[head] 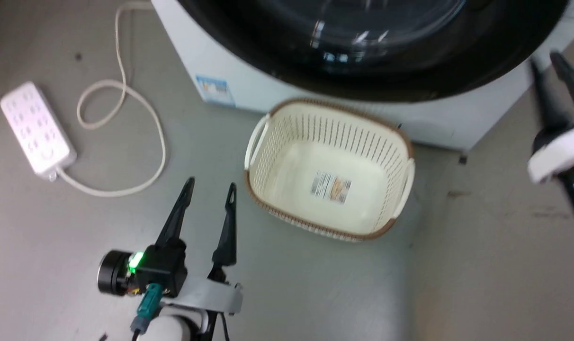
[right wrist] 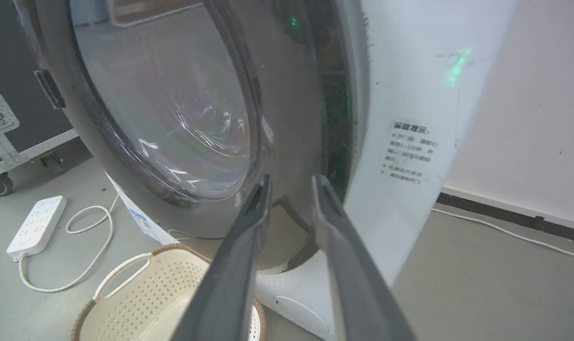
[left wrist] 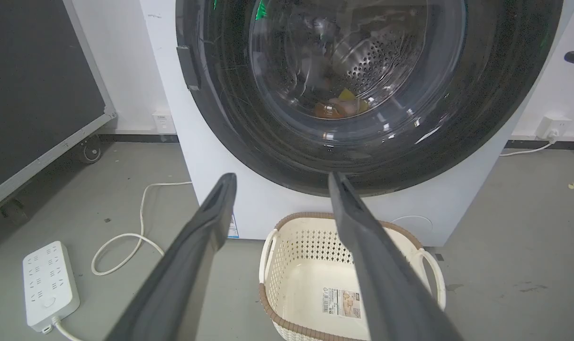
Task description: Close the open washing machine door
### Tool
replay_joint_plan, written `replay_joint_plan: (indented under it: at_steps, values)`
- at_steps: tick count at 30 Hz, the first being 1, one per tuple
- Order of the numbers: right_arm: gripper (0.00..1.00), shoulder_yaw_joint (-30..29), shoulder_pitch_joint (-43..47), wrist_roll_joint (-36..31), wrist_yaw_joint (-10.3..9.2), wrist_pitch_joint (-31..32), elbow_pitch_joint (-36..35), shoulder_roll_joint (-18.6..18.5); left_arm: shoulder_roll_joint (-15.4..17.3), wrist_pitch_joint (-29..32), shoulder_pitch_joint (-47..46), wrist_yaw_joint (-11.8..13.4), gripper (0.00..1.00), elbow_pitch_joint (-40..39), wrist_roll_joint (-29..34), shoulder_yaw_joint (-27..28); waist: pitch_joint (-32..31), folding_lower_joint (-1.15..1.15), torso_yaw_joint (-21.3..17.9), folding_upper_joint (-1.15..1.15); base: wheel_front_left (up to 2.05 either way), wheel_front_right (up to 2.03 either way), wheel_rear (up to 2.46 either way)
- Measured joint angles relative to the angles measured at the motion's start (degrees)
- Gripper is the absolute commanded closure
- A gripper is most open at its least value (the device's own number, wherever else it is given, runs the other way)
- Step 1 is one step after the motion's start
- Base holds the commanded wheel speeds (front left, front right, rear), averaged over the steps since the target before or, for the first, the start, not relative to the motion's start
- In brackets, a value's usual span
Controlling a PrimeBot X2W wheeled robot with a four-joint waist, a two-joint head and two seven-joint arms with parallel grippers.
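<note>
By the door's right-hand rim, the right end effector [right wrist: 292, 182] is seen w/ fingers narrowly parted and nothing held. Its tips are just beside the washing machine door [right wrist: 173, 118]; contact can't be confirmed. The left end effector [head: 210, 183] is spread wider, also empty, and poised over the floor [head: 315, 293] short of the basket.

The door is laid approx. flush against the front of the washing machine [right wrist: 400, 94]; whether the latch is caught can't be told. If a last push is needed, it's best given flat on the black rim, not on the glass bulge. It is pref. applied near the dark handle block [left wrist: 188, 68], judged to be opp. the hinge side, w/ steady pressure until the gap is gone.

Containers: the cream basket [head: 329, 102] is stood on the floor just before the machine. A printed label [head: 331, 187] is seen on its bottom, no laundry. Inside the drum, orange and yellow items [left wrist: 336, 106] are seen through the glass.
</note>
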Motion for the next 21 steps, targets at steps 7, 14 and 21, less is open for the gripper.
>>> replay_joint_plan:
  at_steps: [7, 14, 21]
  values:
    - [0.00, -6.7, 17.2, -3.5, 0.00, 0.0, -12.3, 5.8, 0.0, 0.0, 3.8, -1.7, 0.00, 2.2, -1.4, 2.2, -8.4, -0.02, -1.9, 0.00, 0.00, 0.00, 0.00]
    - [0.00, -16.0, 31.5, -10.2, -0.01, 0.0, -21.3, 14.2, 0.1, 0.0, 6.7, -3.5, 0.00, 4.6, -1.4, 3.4, -15.4, -0.02, -4.0, 0.00, 0.00, 0.00, 0.00]
    - [0.00, -18.8, 40.3, -13.9, -0.02, 0.0, -26.0, 20.6, 0.1, 0.0, 7.9, -4.3, 0.00, 8.1, -1.8, 4.2, -18.9, -0.01, -5.8, 0.00, 0.00, 0.00, 0.00]
